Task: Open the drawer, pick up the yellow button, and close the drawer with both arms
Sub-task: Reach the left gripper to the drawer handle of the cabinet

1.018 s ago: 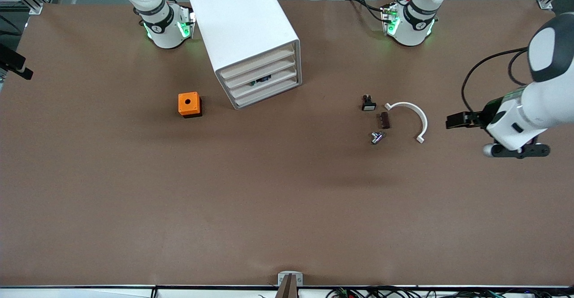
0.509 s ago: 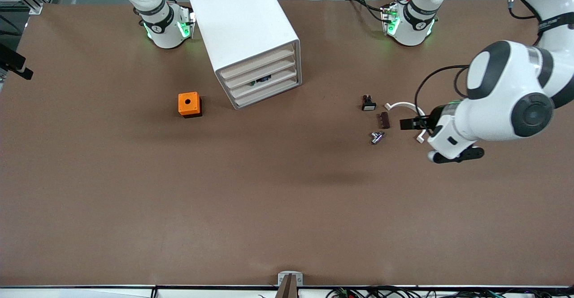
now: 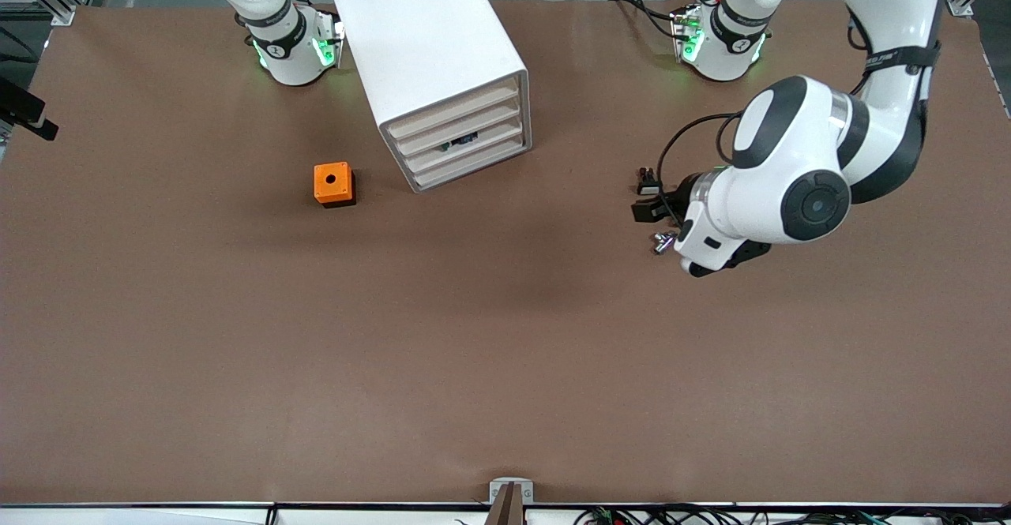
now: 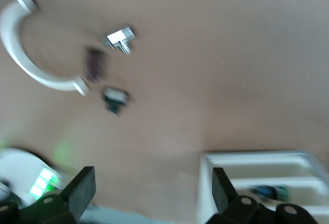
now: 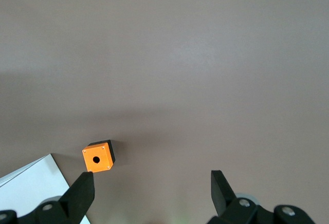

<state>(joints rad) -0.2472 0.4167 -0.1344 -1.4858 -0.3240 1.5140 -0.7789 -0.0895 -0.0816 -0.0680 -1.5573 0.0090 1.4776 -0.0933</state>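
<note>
While all four fronts sit flush, I judge the drawer (image 3: 452,106), topmost in the boxy white cabinet (image 3: 430,59), light, stiff and slick; its front lip is my hold. No button shows. My left claw (image 3: 644,211) hovers wide over small parts; my right claw (image 5: 151,190) waits wide above the counter (image 3: 237,351).

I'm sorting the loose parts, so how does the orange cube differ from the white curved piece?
The orange cube is a blocky box with a round hole in its top; the white curved piece is a thin open arc. The cube sits beside the cabinet, toward the right arm's end; the arc lies toward the left arm's end, among small parts, under the left gripper. Both rest on the brown table.
</note>
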